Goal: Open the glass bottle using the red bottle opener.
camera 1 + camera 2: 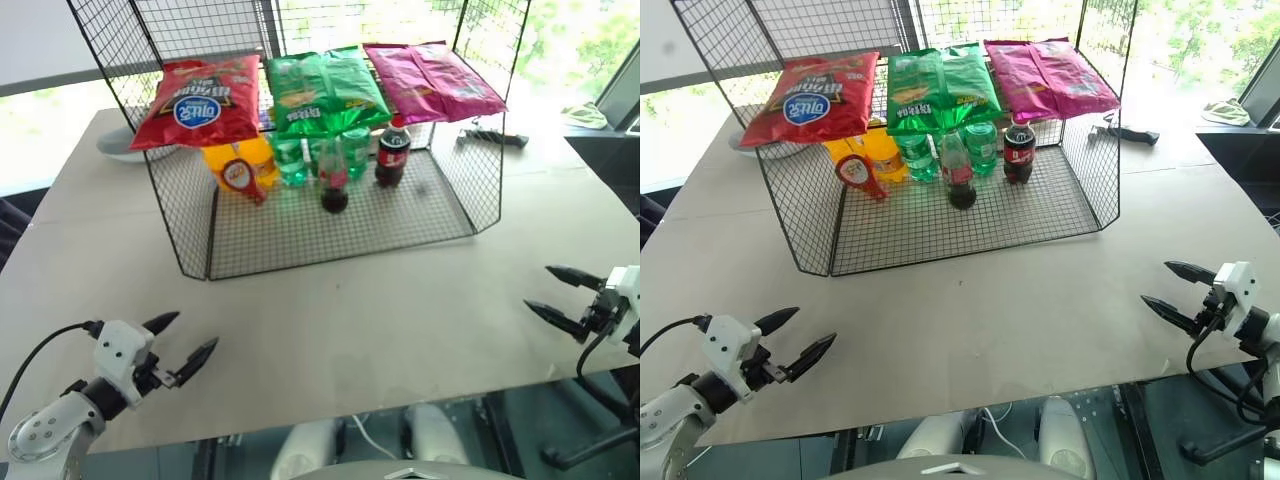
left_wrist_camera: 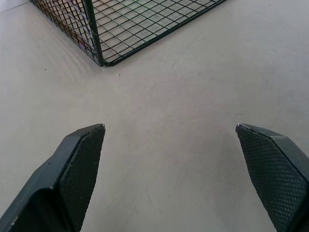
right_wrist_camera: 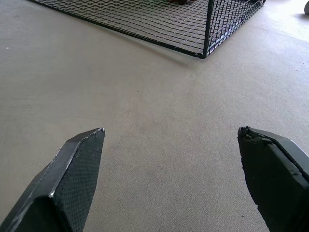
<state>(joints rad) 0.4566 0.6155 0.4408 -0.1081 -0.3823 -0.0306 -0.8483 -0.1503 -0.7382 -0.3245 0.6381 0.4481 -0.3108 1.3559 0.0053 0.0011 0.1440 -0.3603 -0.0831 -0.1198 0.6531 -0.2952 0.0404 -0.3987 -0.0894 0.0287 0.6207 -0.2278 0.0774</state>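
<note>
Where it stands upright, the glass bottle [image 1: 334,178] holds dark cola.

- Bare tabletop [image 1: 330,320] lies between both grippers and the wire cage [image 1: 330,225].
- The cage's front at 6 o'clock seems open; mesh walls close 3 and 9 o'clock.
- Snack bags [image 1: 320,90] roof the glass bottle [image 1: 333,178]; green bottles [image 1: 292,160] crowd 12 o'clock.

A wire rack [image 1: 330,225] stands at the middle of the table [image 1: 330,320], toward its far side. Three snack bags [image 1: 322,90] lie side by side on the rack's top. Under them, on the rack's floor, the glass bottle [image 1: 334,178] stands in front of the green bottles [image 1: 295,160]. The cola bottle [image 1: 392,152] is just to its right, the opener [image 1: 243,178] to its left. Both grippers, left [image 1: 186,342] and right [image 1: 558,297], hover over the table's near corners, well apart from the rack.
</note>
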